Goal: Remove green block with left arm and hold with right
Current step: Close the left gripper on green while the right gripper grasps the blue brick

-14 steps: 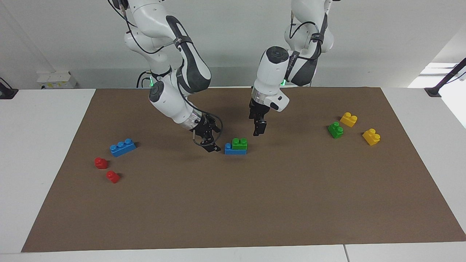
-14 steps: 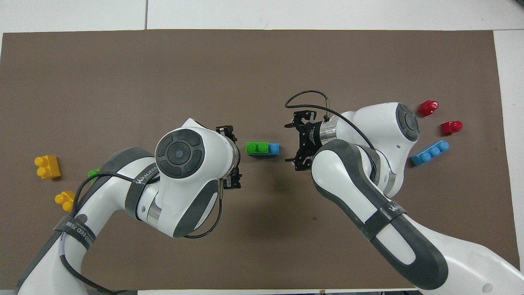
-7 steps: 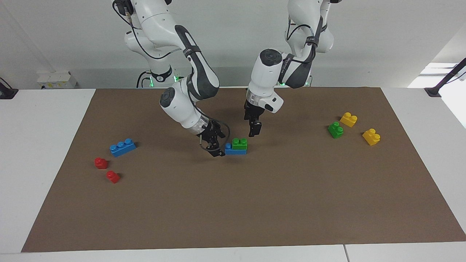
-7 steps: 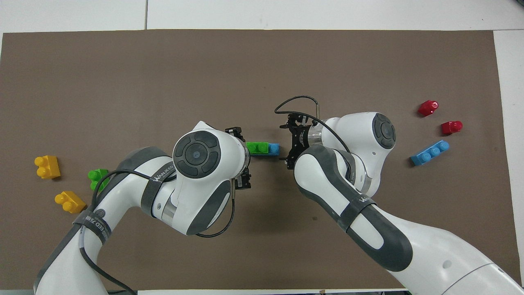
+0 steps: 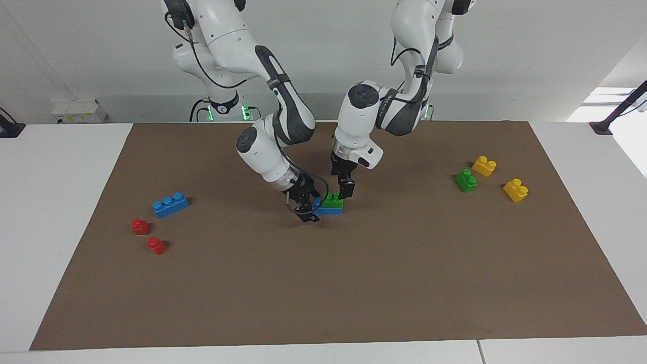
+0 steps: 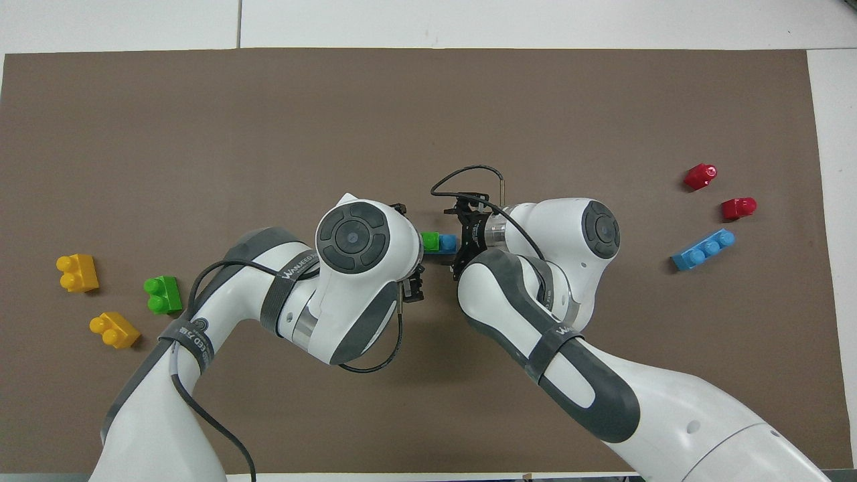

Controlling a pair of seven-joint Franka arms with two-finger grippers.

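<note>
The bright-green block (image 5: 332, 200) sits on a blue brick (image 5: 328, 210) at the middle of the brown mat (image 5: 354, 283). In the overhead view the green block (image 6: 430, 240) and the blue brick's free end (image 6: 447, 242) show between the two wrists. My left gripper (image 5: 343, 191) is open and above the green block, with its fingers not yet around it. My right gripper (image 5: 307, 206) is open, low at the mat. It straddles the blue brick's end, as the overhead view (image 6: 460, 239) shows.
A darker green brick (image 5: 466, 180) and two yellow bricks (image 5: 483, 166) (image 5: 515, 190) lie toward the left arm's end. A blue three-stud brick (image 5: 170, 205) and two red pieces (image 5: 140, 226) (image 5: 157, 245) lie toward the right arm's end.
Both grippers have closed in on the stacked bricks from either end. The left gripper came down over the green block. The right gripper slid up to the blue brick's end. The bricks have not moved.
</note>
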